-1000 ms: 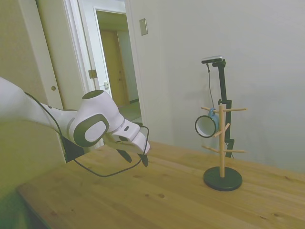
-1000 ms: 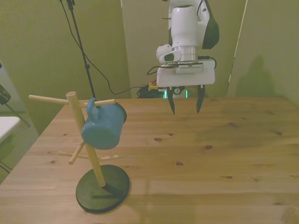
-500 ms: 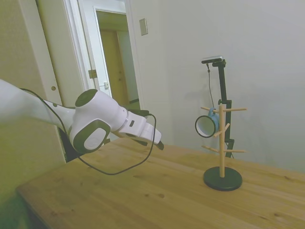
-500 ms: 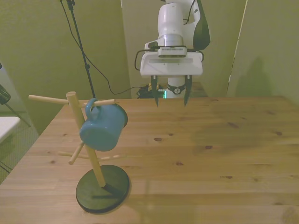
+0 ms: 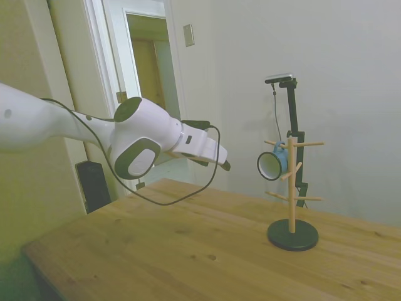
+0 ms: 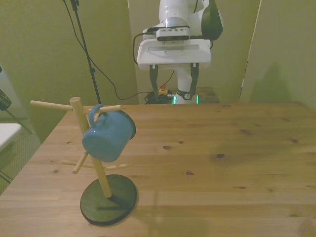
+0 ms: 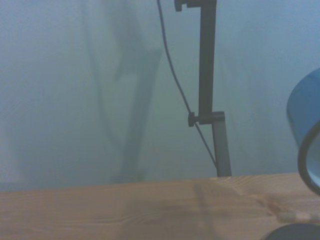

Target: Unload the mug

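The light-blue mug (image 5: 276,163) hangs by its loop handle from an upper peg of a wooden mug tree (image 5: 291,200), its white mouth turned toward the arm. In the front view the mug (image 6: 108,137) hangs tilted at the front view's left, beside the tree's post (image 6: 95,160). My gripper (image 5: 225,166) is held well above the table, level with the mug and slanting down toward it, a clear gap away. It stands open (image 6: 173,96) with nothing between the fingers. The wrist view catches only a blue edge of the mug (image 7: 305,112).
The tree stands on a dark round base (image 6: 108,199) near the wooden table's (image 6: 222,163) corner. Bare pegs stick out from the post at several heights. A black cable (image 5: 156,200) loops under the arm. An open doorway lies behind the arm.
The gripper has risen higher above the table and tipped from pointing steeply down to slanting down toward the mug, closing some of the gap. It stays open. The mug has shifted slightly on its peg.
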`<state>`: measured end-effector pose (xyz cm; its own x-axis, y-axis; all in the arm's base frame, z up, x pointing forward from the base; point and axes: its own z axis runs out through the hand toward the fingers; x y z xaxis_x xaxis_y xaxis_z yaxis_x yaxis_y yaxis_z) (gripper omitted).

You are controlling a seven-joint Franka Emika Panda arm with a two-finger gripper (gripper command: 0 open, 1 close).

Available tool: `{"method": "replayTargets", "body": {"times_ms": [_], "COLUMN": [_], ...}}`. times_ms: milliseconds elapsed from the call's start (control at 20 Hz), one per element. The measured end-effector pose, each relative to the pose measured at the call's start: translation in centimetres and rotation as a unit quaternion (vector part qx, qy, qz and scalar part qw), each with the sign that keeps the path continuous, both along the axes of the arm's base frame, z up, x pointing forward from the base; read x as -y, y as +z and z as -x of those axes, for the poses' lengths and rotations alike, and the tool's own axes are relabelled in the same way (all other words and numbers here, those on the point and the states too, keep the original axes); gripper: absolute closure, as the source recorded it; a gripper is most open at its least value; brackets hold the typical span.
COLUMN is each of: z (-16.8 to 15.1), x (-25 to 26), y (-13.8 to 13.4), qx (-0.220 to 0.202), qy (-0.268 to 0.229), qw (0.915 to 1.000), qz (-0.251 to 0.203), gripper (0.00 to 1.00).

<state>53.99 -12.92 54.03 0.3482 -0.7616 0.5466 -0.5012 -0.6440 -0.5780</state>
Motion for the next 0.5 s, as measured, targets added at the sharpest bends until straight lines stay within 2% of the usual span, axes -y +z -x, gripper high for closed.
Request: {"method": "replayTargets", "body": {"times_ms": [500], "z": [-5.5], "x": [4.1], "y": [1.7], "qx": [-0.004], "qy": [-0.030], "qw": [0.9992], "qz": [-0.027], "gripper": [0.00]}}
